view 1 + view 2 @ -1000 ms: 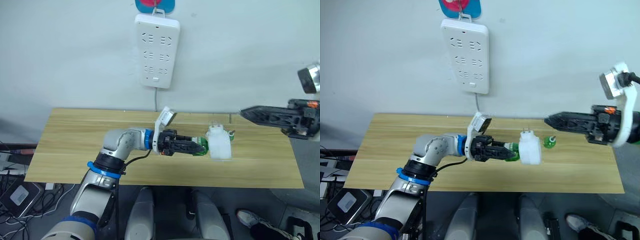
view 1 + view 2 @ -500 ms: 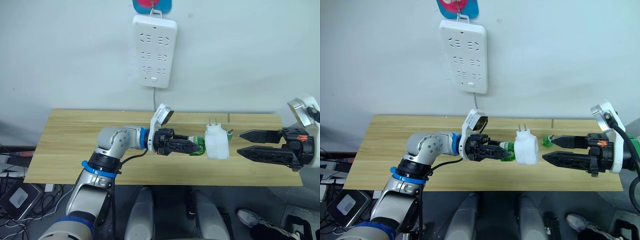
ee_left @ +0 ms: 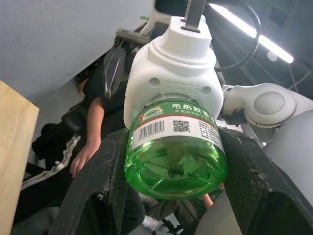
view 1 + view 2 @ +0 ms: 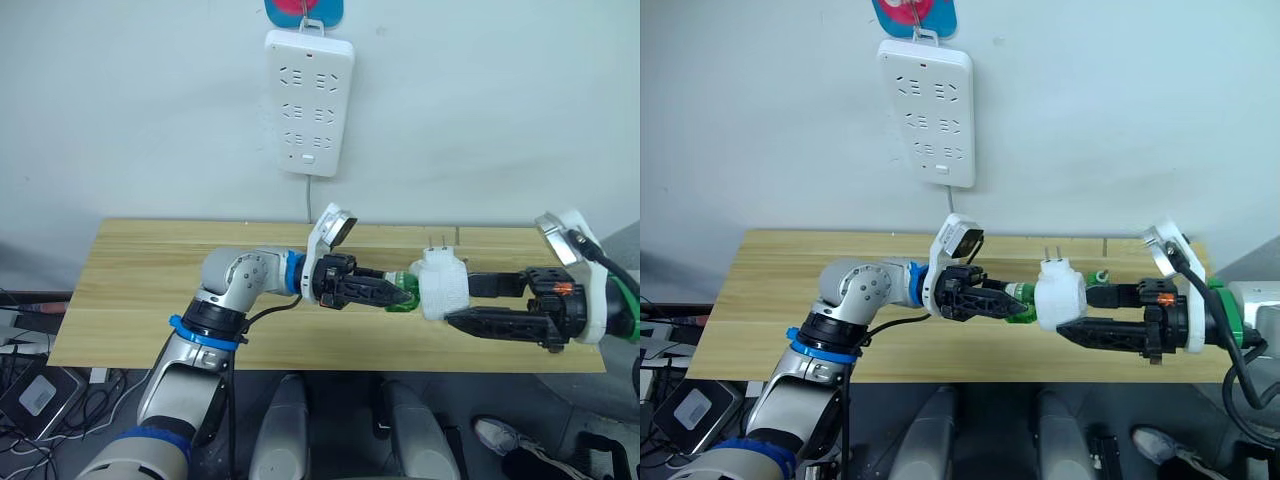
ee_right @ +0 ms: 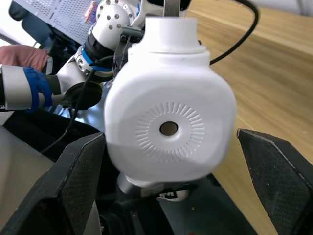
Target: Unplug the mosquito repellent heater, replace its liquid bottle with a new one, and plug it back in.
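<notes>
While the left pincer clamps the translucent green liquid bottle above the wooden desk, the right pincer stands spread around the attached rounded white plastic heater, likely to unscrew it.

One heater, white, two prongs on top. Two green bottles: one bottle screwed into the heater, one capped bottle on the table behind it. One power strip on the wall, three rows of sockets, one cord below. Two grippers: left gripper, right gripper. One blue-and-red hook above the strip. One person seen past the heater in the left wrist view.
</notes>
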Robot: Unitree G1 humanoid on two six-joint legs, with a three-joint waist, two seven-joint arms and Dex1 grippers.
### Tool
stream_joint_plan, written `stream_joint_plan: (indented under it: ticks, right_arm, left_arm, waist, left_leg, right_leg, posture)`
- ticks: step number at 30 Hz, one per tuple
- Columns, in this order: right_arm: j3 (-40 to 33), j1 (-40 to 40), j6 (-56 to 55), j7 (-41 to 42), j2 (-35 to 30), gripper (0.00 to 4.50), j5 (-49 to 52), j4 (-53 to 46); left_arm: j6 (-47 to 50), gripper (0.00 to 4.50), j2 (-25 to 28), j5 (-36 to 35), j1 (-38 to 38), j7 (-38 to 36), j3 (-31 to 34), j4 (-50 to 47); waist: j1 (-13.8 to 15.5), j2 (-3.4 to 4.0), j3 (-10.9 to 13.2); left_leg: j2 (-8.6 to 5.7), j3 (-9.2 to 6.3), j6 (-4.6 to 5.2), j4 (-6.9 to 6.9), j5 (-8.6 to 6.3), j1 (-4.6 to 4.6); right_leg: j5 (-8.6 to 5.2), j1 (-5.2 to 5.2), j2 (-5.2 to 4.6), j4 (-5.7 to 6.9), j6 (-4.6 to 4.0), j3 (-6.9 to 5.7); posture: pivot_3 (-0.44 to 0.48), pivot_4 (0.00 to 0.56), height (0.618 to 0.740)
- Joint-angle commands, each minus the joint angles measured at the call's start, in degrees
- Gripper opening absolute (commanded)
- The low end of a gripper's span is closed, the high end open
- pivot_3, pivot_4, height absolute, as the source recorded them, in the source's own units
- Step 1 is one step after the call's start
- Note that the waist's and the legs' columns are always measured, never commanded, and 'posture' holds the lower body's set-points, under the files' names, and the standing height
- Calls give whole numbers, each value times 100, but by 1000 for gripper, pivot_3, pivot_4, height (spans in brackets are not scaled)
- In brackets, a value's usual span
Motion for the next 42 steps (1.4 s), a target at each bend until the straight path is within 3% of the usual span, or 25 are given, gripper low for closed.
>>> stream_joint_plan:
  ticks: [1, 5, 10, 16, 20, 23, 24, 28, 32, 34, 37, 42]
  right_arm:
    - [44, -194, -170, -173, 34, 4469, 293, -36]
    - [142, -272, -231, -359, 44, 4469, 611, -30]
    - [170, -237, -210, -348, -37, 2966, 767, -128]
    - [176, -219, -230, -361, -34, 2971, 758, -128]
    - [106, -108, -245, -440, -29, 2971, 635, -50]
    - [-29, 180, -309, -559, 23, 2971, 509, -123]
    - [-49, 304, -357, -662, 66, 2971, 430, -173]
    - [12, 614, -589, -1390, 286, 2971, 192, -228]
    - [225, 633, -792, -2482, 493, 2971, 456, -154]
    - [408, 598, -922, -3126, 562, 2971, 748, -138]
    - [693, 478, -1214, -3990, 721, 2971, 1188, -83]
    - [1137, 179, -1611, -5115, 937, 2971, 1655, 14]
  left_arm:
    - [19, 2350, -21, -155, -56, -141, -49, -217]
    - [-32, 2350, -9, -109, -69, -152, -54, -145]
    - [-67, 2350, -14, -90, -92, -153, -50, -112]
    - [-103, 2350, -32, -76, -92, -143, -56, -90]
    - [-335, 3535, 32, 63, -128, -135, 7, 2]
    - [-1250, 4418, 343, 591, -196, -447, -108, 47]
    - [-1625, 4500, 461, 810, -231, -549, -146, 73]
    - [-3248, 4500, 874, 1832, -96, -782, -489, -63]
    - [-5747, 4500, 785, 3041, 293, -299, -659, -172]
    - [-6718, 4500, 582, 3561, 312, 309, -589, -106]
    - [-7082, 4500, 390, 4237, 380, 1187, -648, -316]
    - [-7298, 4500, 260, 5220, 679, 1924, -1164, -963]
  waist:
    - [-2, 0, 0]
    - [2, 0, 0]
    - [3, 0, 0]
    - [3, 0, 0]
    - [3, 0, 0]
    - [5, 0, 0]
    - [4, 0, 0]
    - [4, 0, 0]
    - [19, 0, 0]
    - [23, 0, 0]
    - [46, -1, 0]
    - [24, -1, 0]
  left_leg:
    - [0, 0, 0, 0, 0, 0]
    - [1, -1, 0, 0, 0, 0]
    - [0, -1, 0, 0, 0, -1]
    - [0, -1, 1, 0, 0, 0]
    - [0, -2, 1, 0, 0, -1]
    - [1, -2, 1, -1, 0, 0]
    - [1, -1, 1, -1, 0, 0]
    - [0, 2, 1, -2, 0, 1]
    - [1, 3, 1, -5, 0, -2]
    - [4, 3, 1, -4, 0, -4]
    - [3, -1, 1, -2, 0, -6]
    - [-2, 3, 2, -3, 0, -4]
  right_leg:
    - [0, 0, 0, 0, 0, 0]
    - [0, 0, 1, 0, 0, -1]
    - [0, 0, -1, 0, 0, -1]
    - [0, 0, 0, 0, -1, -1]
    - [0, 0, 0, 0, -1, -1]
    - [0, 0, 0, 0, -1, -1]
    - [1, -1, 1, 0, -2, -1]
    - [1, -1, 1, -1, -2, 3]
    - [10, -1, -8, -8, -17, 7]
    - [14, -1, -11, -9, -25, 7]
    - [14, 0, -11, -8, -23, 4]
    - [12, 0, -10, -7, -18, 10]
  posture:
    - [108, 318, 740]
    - [110, 320, 740]
    - [111, 321, 740]
    - [112, 322, 740]
    - [112, 321, 740]
    - [112, 321, 740]
    - [109, 322, 740]
    - [114, 322, 740]
    - [125, 323, 740]
    - [139, 325, 740]
    - [154, 322, 740]
    - [168, 317, 740]
